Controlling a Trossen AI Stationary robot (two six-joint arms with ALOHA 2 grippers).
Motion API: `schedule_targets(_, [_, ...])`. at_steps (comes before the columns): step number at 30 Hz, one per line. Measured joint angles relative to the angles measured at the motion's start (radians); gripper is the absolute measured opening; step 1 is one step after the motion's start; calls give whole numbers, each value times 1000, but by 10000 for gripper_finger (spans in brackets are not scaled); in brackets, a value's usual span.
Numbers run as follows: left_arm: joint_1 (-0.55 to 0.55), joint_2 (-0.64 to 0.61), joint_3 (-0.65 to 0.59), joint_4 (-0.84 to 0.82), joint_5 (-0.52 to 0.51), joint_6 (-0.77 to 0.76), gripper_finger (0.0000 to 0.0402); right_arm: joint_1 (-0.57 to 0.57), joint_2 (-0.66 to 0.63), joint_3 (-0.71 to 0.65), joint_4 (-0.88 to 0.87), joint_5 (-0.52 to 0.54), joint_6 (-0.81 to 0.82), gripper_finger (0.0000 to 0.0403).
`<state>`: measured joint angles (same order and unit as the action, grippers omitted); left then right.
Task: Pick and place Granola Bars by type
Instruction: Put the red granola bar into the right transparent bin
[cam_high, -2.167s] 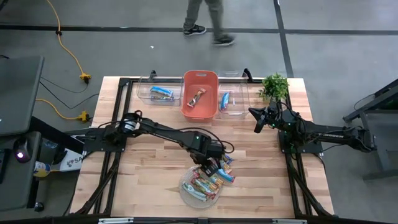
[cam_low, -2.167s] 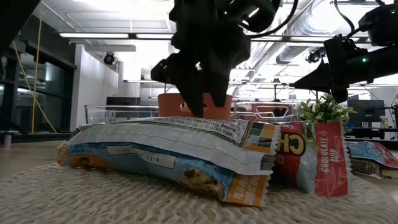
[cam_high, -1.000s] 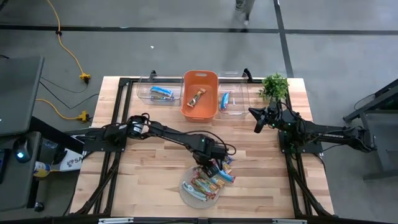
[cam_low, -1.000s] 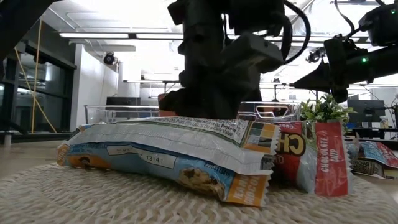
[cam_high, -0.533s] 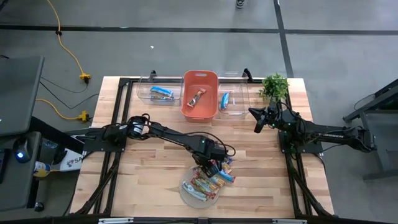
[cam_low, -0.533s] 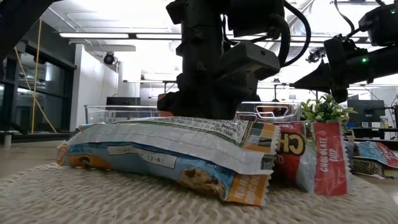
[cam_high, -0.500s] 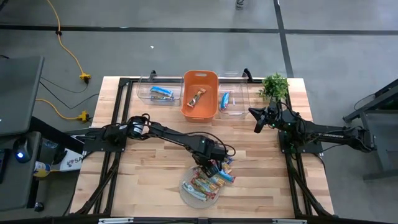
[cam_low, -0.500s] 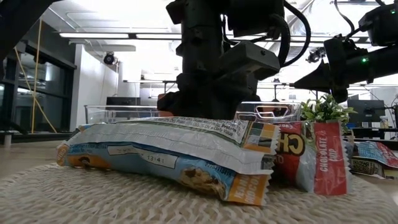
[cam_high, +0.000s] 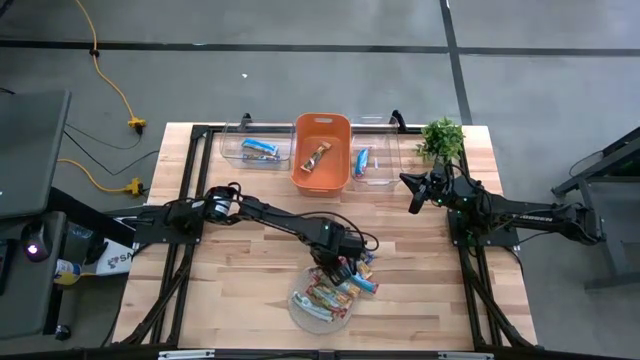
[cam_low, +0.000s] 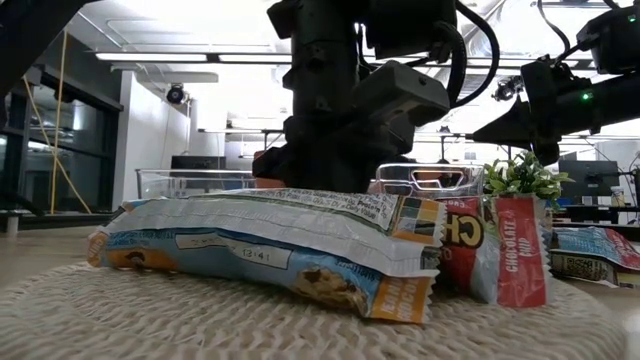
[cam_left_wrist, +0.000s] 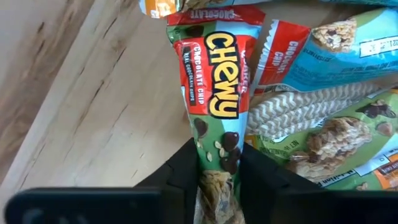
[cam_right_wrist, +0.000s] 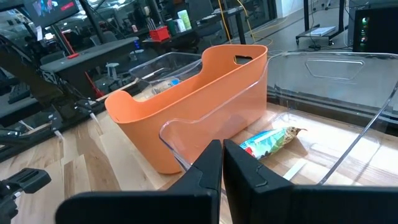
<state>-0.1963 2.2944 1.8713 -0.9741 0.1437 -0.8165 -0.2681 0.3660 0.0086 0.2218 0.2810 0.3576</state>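
My left gripper (cam_left_wrist: 217, 171) pinches one red Chewy bar (cam_left_wrist: 214, 81), long axis pointing away from my fingers (cam_left_wrist: 183, 171), beside the rope mat (cam_left_wrist: 298, 109).

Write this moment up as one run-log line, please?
left pincer: shut on Chewy bar at rope mat | right pincer: shut, waiting near orange bin | sorting: underway

Granola Bars (cam_high: 332, 291): most lie piled flat on round woven mat (cam_high: 322, 300) at surface's near edge, wrappers shiny, mixed blue, red/green & tan. One red/green "Chewy Chocolate Chip" bar (cam_left_wrist: 214, 106) at pile's edge w/ its end pinched in left gripper (cam_left_wrist: 217, 180). Sorted already: blue bar (cam_high: 260, 148) in left clear bin, brown bar (cam_high: 317, 157) in orange bin, blue/green bar (cam_right_wrist: 272, 142) flat in right clear bin.
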Motion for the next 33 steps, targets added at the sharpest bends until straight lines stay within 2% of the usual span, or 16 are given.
schedule_targets(9, [1, -7, -1, -10, 30, 6, 65, 0, 0, 0, 0, 0, 0, 0])
schedule_targets(13, [8, -19, 6, -47, 14, 19, 65, 0, 0, 0, 1, 0, 0, 0])
schedule_targets(15, [16, -29, 21, -116, 1, 32, 65, 0, 0, 0, -1, 0, 0, 0])
schedule_targets(18, [29, -38, 59, -136, -26, 49, 64, 0, 0, 0, 3, 0, 0, 0])
schedule_targets(20, [37, -43, 86, -208, -43, 70, 64, 0, 0, 0, -1, 0, 0, 0])
schedule_targets(33, [74, -110, 308, -180, -48, 251, 64, 0, 0, 0, 2, 0, 0, 0])
